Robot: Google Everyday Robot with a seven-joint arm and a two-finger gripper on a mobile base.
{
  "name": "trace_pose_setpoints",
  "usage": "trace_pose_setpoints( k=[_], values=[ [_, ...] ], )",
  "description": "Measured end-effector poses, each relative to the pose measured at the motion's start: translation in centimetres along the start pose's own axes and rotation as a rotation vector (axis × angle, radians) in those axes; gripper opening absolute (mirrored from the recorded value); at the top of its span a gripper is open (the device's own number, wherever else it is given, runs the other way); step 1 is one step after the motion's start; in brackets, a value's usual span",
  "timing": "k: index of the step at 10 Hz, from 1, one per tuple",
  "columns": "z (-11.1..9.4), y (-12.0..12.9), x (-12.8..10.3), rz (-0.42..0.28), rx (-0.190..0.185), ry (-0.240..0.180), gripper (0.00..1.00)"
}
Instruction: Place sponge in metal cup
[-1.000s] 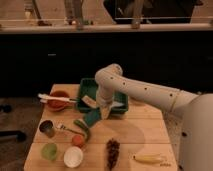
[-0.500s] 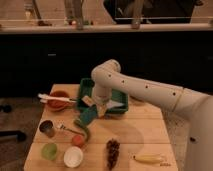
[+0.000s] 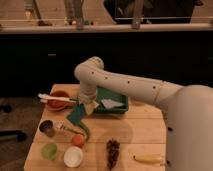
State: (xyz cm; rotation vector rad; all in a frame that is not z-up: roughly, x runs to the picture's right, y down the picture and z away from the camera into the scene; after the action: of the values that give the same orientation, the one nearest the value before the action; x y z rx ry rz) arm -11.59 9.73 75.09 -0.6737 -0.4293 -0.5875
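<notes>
The sponge (image 3: 75, 115) is a flat teal-green block, tilted and held off the table just left of the green tray. My gripper (image 3: 87, 107) is shut on its upper right edge, at the end of the white arm that reaches in from the right. The metal cup (image 3: 47, 128) is a short grey cylinder with a dark inside. It stands upright on the wooden table near the left edge, below and left of the sponge and apart from it.
A green tray (image 3: 116, 107) holding a pale sheet lies behind the gripper. A red bowl (image 3: 59, 100) with a white utensil is at back left. Near the front are a light green cup (image 3: 49, 150), a white bowl (image 3: 73, 156), an orange ball (image 3: 77, 140), a dark cluster (image 3: 113, 150) and a banana (image 3: 148, 159).
The arm has swung left and a little up, carrying the sponge from in front of the tray leftward over the table, closer to the metal cup.
</notes>
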Motion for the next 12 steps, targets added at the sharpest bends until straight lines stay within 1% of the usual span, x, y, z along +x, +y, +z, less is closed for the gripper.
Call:
trace_pose_setpoints(
  k=[3, 4, 5, 7, 12],
  values=[
    [1.0, -1.9, -2.8, -0.077, -0.030, -0.004, 0.00],
    [1.2, -2.4, -4.0, -0.115, -0.040, -0.011, 0.00],
    [1.3, -2.7, -4.7, -0.132, -0.042, -0.015, 0.00],
    [1.3, -2.5, -4.4, -0.129, -0.047, -0.013, 0.00],
    [1.4, -2.6, -4.5, -0.132, -0.046, -0.019, 0.00]
  ],
)
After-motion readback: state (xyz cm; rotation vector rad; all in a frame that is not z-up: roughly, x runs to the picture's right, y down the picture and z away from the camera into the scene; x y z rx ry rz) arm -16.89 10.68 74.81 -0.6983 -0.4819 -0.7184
